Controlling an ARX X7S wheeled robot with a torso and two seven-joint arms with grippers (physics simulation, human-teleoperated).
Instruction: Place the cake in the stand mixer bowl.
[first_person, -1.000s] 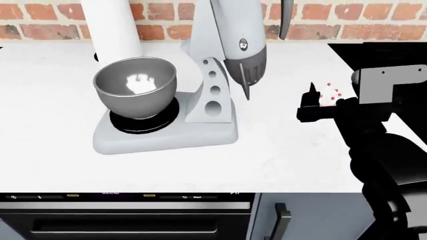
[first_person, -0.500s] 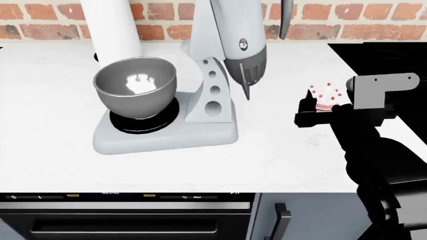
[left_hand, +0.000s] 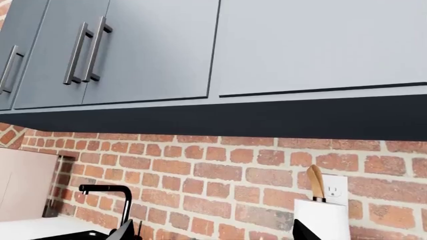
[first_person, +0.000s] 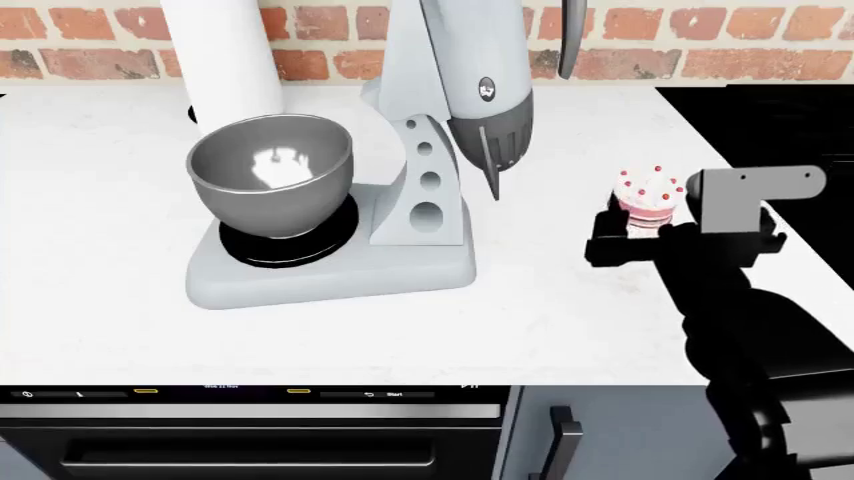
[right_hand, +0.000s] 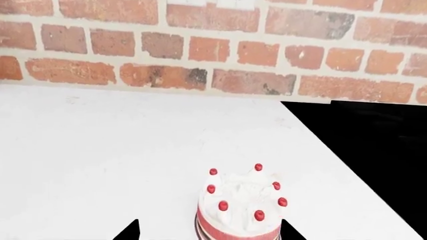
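Zero placed yet: cake (first_person: 649, 195) sits on the surface (first_person: 561, 300) ahead of the right end effector (first_person: 650, 232) fingers, spread and not clamped, well apart from the stand mixer bowl (first_person: 271, 170).

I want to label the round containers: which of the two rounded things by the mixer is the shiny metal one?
The stand mixer bowl, grey and reflective, sitting on the mixer's black round base. The white cylinder behind it is matte, tall and straight-sided.

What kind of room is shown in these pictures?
Most likely a home kitchen: a stand mixer stands on a white counter against a brick wall, with grey wall cupboards above and an oven front below.
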